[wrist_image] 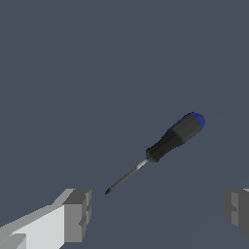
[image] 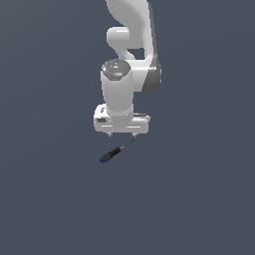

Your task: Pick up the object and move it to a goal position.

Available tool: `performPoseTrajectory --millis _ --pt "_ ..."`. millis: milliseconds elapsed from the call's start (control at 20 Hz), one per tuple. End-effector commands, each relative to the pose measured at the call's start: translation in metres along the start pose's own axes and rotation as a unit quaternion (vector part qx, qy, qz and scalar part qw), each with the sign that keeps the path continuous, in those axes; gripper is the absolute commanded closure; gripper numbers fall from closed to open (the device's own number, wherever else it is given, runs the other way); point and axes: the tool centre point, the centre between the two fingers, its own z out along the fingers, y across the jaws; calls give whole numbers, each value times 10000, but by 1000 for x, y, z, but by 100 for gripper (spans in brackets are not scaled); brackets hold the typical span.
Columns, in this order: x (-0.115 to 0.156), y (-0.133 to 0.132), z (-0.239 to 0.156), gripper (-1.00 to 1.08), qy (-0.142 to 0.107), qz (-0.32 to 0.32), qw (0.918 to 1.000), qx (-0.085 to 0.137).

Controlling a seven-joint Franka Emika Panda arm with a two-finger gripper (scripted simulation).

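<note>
The object [image: 110, 155] is a small screwdriver-like tool with a black handle, a blue end cap and a thin grey shaft. It lies on the dark grey floor just below the white hand in the exterior view, its shaft pointing back toward the hand. In the wrist view the object [wrist_image: 172, 138] lies slanted, apart from both fingers. My gripper [wrist_image: 158, 214] is open, its grey fingertips [wrist_image: 78, 214] spread wide with nothing between them. In the exterior view my gripper [image: 122, 133] hangs just behind the tool's shaft tip, its fingers mostly hidden under the hand.
The white arm [image: 129, 45] rises behind the hand toward the top of the exterior view. The plain dark grey floor [image: 199, 199] stretches on all sides.
</note>
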Motion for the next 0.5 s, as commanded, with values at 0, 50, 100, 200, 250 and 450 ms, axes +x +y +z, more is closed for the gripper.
performPoseTrajectory --millis 0,50,100,200,250,450 --pt "0 0 0 -92 0 0 10000 0" --pt "0 0 0 -92 3 -7 10000 -1" --pt "0 -1 -1 -92 12 -26 10000 -3" --pt "2 -3 -3 -92 45 -99 9999 -11" --pt "3 -4 -5 -92 69 -153 9999 -17" --pt "5 -9 -10 -92 145 -325 9994 -37"
